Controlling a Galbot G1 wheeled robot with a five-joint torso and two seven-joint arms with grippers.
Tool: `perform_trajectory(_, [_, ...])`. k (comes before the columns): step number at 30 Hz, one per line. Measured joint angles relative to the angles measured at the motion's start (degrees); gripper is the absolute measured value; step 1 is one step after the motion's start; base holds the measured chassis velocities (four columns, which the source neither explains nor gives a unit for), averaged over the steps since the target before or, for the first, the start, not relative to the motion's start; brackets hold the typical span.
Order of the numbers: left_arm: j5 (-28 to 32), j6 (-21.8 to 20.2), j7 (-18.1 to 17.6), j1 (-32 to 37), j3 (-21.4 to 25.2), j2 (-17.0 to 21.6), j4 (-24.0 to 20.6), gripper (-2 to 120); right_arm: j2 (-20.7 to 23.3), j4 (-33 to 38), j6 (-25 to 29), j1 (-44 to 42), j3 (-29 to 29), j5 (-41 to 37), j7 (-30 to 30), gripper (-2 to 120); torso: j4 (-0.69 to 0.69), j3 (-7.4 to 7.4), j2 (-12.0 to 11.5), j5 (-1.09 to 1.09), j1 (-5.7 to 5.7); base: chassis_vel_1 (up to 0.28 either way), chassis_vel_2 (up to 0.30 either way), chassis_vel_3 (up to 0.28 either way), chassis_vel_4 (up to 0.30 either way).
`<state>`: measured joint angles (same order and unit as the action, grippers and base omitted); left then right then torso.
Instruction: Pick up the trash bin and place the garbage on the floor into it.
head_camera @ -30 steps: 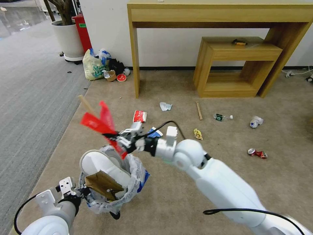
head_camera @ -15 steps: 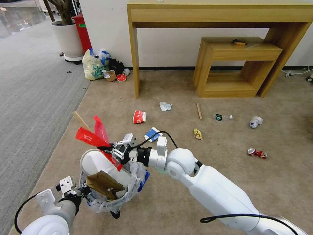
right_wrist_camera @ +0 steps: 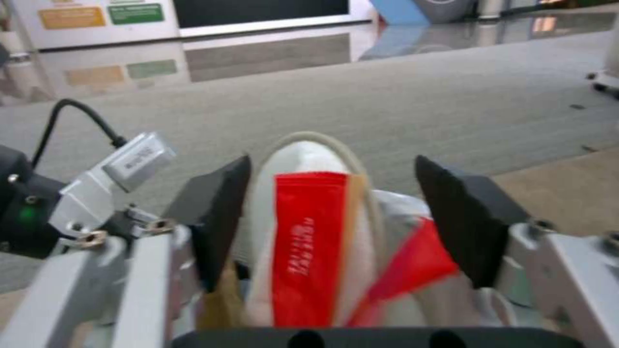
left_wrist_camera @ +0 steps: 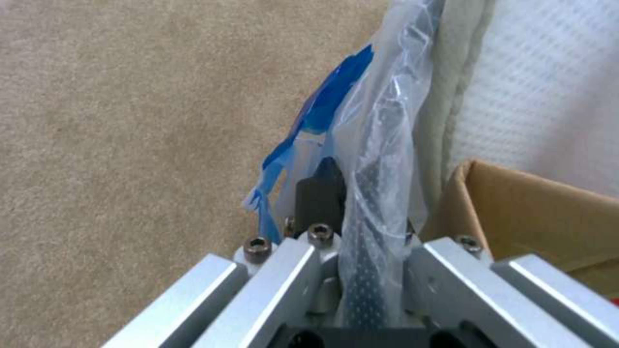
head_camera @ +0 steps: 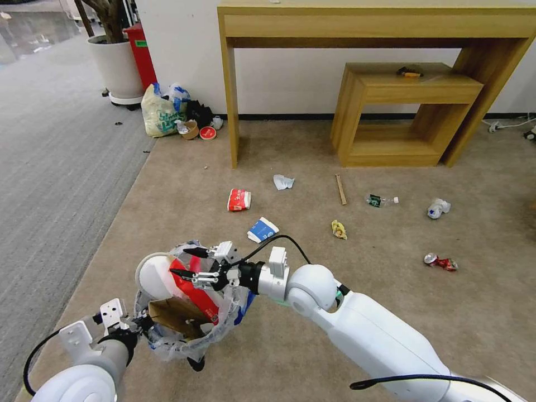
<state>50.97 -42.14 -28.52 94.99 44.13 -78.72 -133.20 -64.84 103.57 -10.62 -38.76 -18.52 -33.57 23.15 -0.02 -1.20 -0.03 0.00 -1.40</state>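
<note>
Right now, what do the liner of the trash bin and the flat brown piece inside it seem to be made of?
The liner of the trash bin looks like thin clear plastic film: it crinkles, shines and lets things show through. The flat brown piece looks like matte cardboard, stiff with a straight cut edge, probably corrugated.

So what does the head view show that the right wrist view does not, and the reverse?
Head view alone: the left gripper clamped on the trash bin rim, a blue-white cup and a crushed can on the floor.
Right wrist view alone: wall signs behind.
Both: the open right gripper over the red wrapper and a white slipper in the bin.
</note>
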Motion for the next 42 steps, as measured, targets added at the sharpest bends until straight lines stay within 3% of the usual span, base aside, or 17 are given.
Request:
perform_trajectory(5, [0.0, 0.0, 0.2, 0.1, 0.7, 0.0, 0.2, 0, 1.1, 2.1, -0.8, -1.1, 3.7, -0.4, -2.5, 88, 0.02, 0.0, 0.0, 0.0, 0.0, 0.0, 0.0, 0.0, 0.0])
perform_trajectory(8, [-0.3, 0.0, 1.2, 0.5, 1.4, 0.3, -0.1, 0, 2.8, 4.2, -2.5, -4.6, 9.9, -0.7, -6.2, 99, 0.01, 0.0, 0.0, 0.01, 0.0, 0.0, 0.0, 0.0, 0.0])
perform_trajectory(17, [-2.3, 0.0, 4.2, 1.4, 2.9, 0.4, -1.1, 0, 4.7, 6.0, -1.9, -15.8, 23.6, 2.4, -13.2, 100, 0.0, 0.0, 0.0, 0.01, 0.0, 0.0, 0.0, 0.0, 0.0])
perform_trajectory(22, [-3.2, 0.0, 5.9, 2.2, 3.3, 1.4, -1.2, 0, 3.6, 7.9, -2.1, -22.8, 32.7, 4.6, -16.8, 100, 0.0, 0.01, 0.0, 0.0, 0.0, 0.0, 0.0, 0.0, 0.0])
perform_trajectory(28, [-7.5, 0.0, 10.2, 3.3, 4.3, 1.3, -0.9, 0, 1.6, 11.6, -2.3, -33.1, 42.9, 7.8, -15.5, 100, 0.0, 0.01, 0.0, 0.0, 0.0, 0.0, 0.0, 0.0, 0.0])
perform_trajectory(31, [-7.8, 0.0, 12.1, 4.1, 5.0, 1.6, -1.0, 0, -1.7, 14.0, -1.2, -39.4, 48.6, 11.0, -14.0, 100, -0.01, 0.01, 0.0, -0.01, 0.0, 0.0, 0.0, 0.0, 0.0])
perform_trajectory(42, [-8.2, 0.0, 16.5, 6.3, 6.2, 2.2, -2.3, 0, -7.3, 17.7, 0.1, -45.5, 56.6, 14.4, -12.5, 100, 0.02, 0.01, 0.0, -0.01, 0.0, -0.042, -0.036, 0.041, 0.051])
